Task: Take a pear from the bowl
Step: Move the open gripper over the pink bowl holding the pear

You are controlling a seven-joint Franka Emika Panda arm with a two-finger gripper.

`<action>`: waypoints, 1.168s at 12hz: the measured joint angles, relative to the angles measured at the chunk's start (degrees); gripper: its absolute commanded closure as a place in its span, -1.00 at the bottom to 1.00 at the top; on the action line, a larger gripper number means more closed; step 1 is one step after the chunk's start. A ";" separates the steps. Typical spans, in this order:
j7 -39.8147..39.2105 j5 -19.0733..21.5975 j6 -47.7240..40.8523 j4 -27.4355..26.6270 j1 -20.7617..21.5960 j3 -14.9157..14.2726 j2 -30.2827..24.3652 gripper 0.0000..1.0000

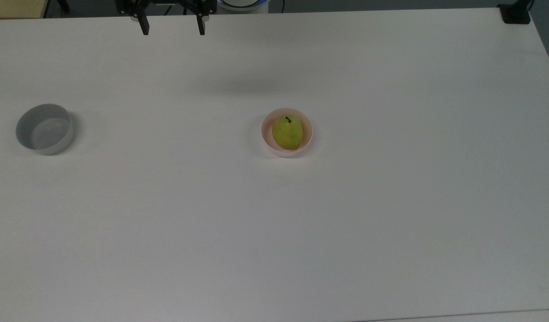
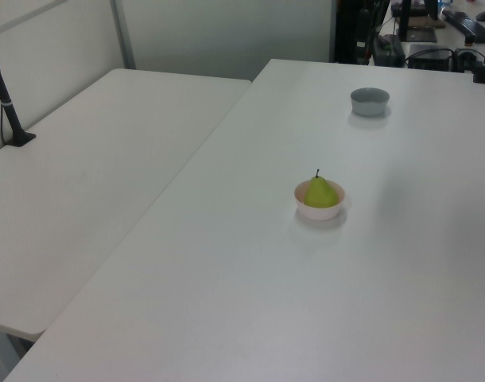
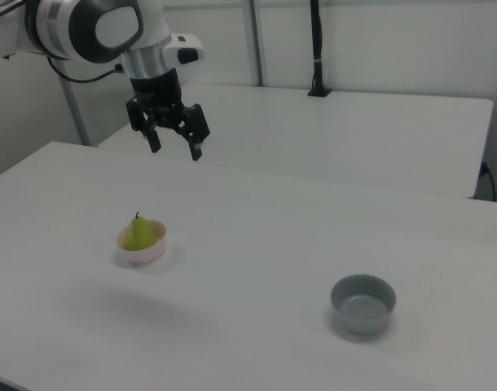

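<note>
A yellow-green pear point(image 1: 287, 132) with a short dark stem sits upright in a small pale pink bowl point(image 1: 268, 139) near the middle of the white table. The same pear point(image 2: 321, 192) and bowl point(image 2: 319, 212) show in the left view, and the pear point(image 3: 139, 232) in its bowl point(image 3: 146, 252) in the right view. My gripper point(image 1: 172, 30) hangs open at the top view's upper edge, well up and left of the bowl. In the right view the gripper point(image 3: 175, 148) is high above the table, up and right of the pear, with nothing between its fingers.
An empty grey bowl point(image 1: 44, 129) stands far to the top view's left; this grey bowl point(image 3: 363, 302) is at the right view's lower right. A second white table point(image 2: 83, 183) adjoins on the left view's left. A black post clamp point(image 1: 515, 13) sits at the top view's upper right corner.
</note>
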 measured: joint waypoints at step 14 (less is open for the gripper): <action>-1.69 0.00 0.00 0.00 0.06 0.00 0.00 -1.00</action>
